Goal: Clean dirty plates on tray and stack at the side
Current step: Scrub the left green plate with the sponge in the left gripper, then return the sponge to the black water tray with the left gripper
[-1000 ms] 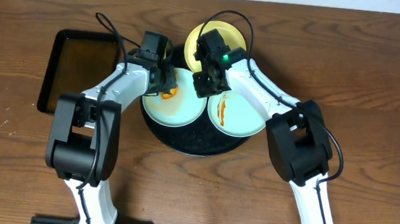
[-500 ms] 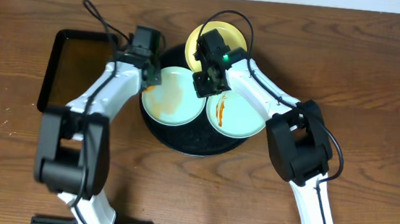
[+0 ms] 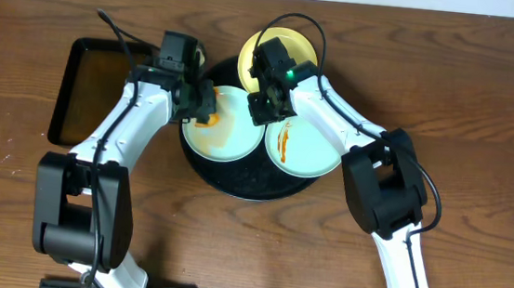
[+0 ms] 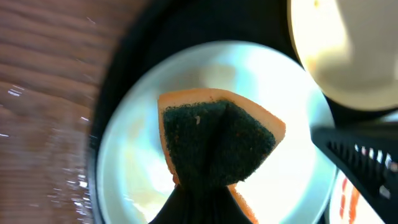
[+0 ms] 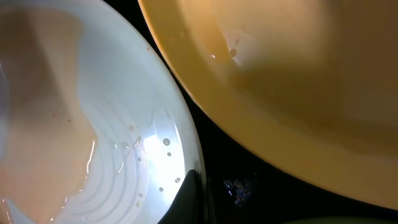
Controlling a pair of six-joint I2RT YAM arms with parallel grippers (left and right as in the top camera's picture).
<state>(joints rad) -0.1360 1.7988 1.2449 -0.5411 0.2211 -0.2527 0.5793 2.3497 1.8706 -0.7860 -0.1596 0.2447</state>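
Observation:
The round black tray (image 3: 246, 182) holds three plates. The left mint-green plate (image 3: 225, 134) carries pale brown smears. The right mint-green plate (image 3: 305, 153) has an orange streak. The pale yellow plate (image 3: 281, 51) lies at the back. My left gripper (image 3: 200, 107) is shut on an orange sponge with a dark green scrub face (image 4: 216, 142), held up above the left mint plate (image 4: 134, 155). My right gripper (image 3: 262, 108) is shut on that plate's right rim (image 5: 180, 137), one finger (image 5: 189, 194) lying over the edge. The yellow plate (image 5: 298, 81) is just beyond it.
A smaller rectangular black tray (image 3: 73, 91) with brownish liquid stands at the left, close to my left arm. Brown wooden table (image 3: 482, 136) lies all around. In the left wrist view my right gripper's black body (image 4: 367, 163) shows at the plate's right edge.
My left gripper with the sponge swept left to the plate's edge, then up and back right over the left mint plate. The right arm has not moved.

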